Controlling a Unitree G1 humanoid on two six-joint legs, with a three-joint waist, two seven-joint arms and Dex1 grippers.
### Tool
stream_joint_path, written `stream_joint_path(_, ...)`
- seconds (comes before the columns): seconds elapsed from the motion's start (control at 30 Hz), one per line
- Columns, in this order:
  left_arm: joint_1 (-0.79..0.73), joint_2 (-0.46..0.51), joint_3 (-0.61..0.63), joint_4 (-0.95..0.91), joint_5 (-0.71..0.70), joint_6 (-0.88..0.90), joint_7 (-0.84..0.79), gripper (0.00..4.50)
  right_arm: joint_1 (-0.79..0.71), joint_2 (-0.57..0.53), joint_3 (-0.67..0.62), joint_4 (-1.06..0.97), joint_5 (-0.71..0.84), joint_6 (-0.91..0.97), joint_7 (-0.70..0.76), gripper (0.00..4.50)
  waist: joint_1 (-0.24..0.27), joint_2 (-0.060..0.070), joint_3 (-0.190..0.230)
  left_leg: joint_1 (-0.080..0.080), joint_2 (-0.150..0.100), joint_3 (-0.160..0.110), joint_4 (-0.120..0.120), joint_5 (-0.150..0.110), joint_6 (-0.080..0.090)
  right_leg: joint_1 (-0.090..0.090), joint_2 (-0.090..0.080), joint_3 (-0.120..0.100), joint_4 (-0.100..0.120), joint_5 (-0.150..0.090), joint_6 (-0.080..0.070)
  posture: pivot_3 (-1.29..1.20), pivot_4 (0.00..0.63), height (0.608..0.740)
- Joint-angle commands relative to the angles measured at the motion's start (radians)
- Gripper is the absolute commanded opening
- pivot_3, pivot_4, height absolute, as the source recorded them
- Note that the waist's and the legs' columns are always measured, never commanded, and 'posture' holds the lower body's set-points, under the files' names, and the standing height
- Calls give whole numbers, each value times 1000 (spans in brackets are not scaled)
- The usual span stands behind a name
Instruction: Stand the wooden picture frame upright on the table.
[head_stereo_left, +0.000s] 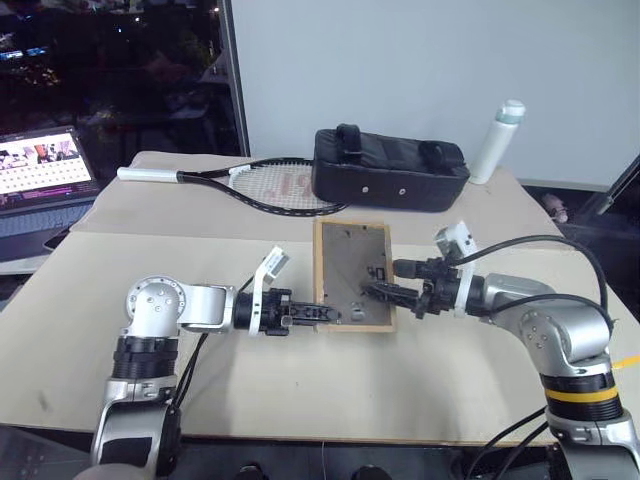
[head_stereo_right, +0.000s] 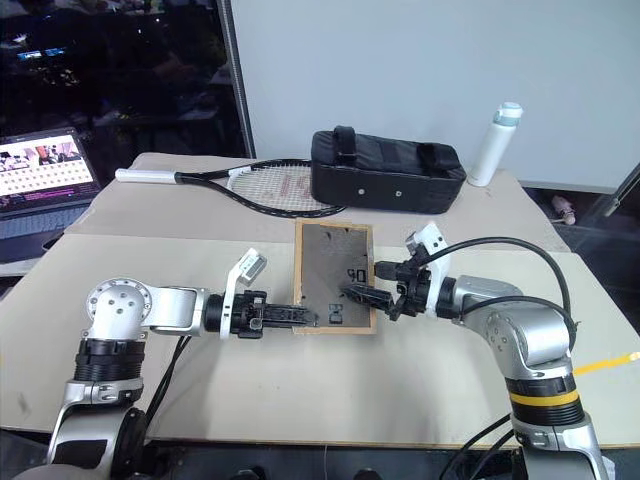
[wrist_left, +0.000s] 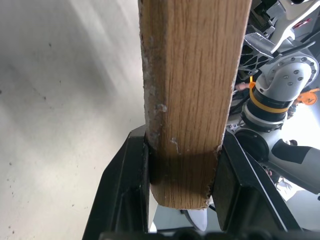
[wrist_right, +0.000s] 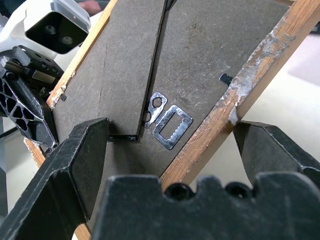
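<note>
left claw (head_stereo_left: 318, 314) is clamped on the wooden picture frame's (head_stereo_left: 352, 275) left edge, holding it tilted up off the worktop (head_stereo_left: 300, 390) with the grey backboard facing the camera. right claw (head_stereo_left: 385, 280) has its fingers spread wide, one on each side of the frame's other wooden edge, not pinching it. so the whole frame hangs off one edge grip. my worry: the fold-out stand (wrist_right: 107, 85) doesn't look swung out, so if the frame gets set down and let go like this, it'll probably just flop flat.
</note>
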Motion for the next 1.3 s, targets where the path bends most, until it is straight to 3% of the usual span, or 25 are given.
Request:
stream_joint_path(0.03, -16, 3, 0, -15, -8, 8, -67, 1120, -27, -83, -72, 26, -31, -40, -1, 4469, 4, 0, 0, 0, 0, 0, 0, 0, 0, 0, 0, 0, 0, 0, 0, 0, 150, 715)
stream_joint_path(0.13, -21, 15, 9, -8, 7, -2, -89, 1120, -21, -128, -109, 26, -7, -46, 25, 4469, 6, 0, 0, 0, 0, 0, 0, 0, 0, 0, 0, 0, -1, 0, 0, 0, 150, 715)
stream_joint_path(0.27, -70, -3, 36, 47, 34, -34, -89, 1120, -64, -98, -136, -43, 106, 4, 42, 4469, -2, 0, 0, 0, 0, 0, -1, 0, 0, -1, 0, 0, 0, 0, 0, 0, 150, 715)
stream_joint_path(0.5, -94, -34, 30, 40, 52, -21, -102, 1120, -93, -64, -106, -103, 149, 26, 13, 4469, 2, 0, 1, 0, 0, -1, 0, 0, 0, 0, 0, 0, 0, -1, 1, 0, 150, 715)
stream_joint_path(0.87, -117, -63, 7, 39, 105, -17, -142, 1120, -100, -1, 93, -101, 68, 2, 16, 4469, 0, 0, 1, -1, 0, -1, 0, 0, 0, -1, 0, -1, 1, 0, 0, 0, 150, 715)
stream_joint_path(1.07, -127, -44, 9, 88, 135, -1, -183, 1120, -76, -7, 46, -142, 105, -56, 82, 4469, 2, 0, 1, -1, 0, -1, 0, 0, 0, 0, 0, -1, 0, 0, 0, 0, 150, 715)
stream_joint_path(1.3, -161, 0, -29, 128, 132, 22, -292, 1120, -27, -91, -18, -145, 85, -146, 174, 4469, 2, 0, 1, -1, 0, -1, 0, 0, 0, 0, 0, -1, 1, -1, 1, 0, 150, 715)
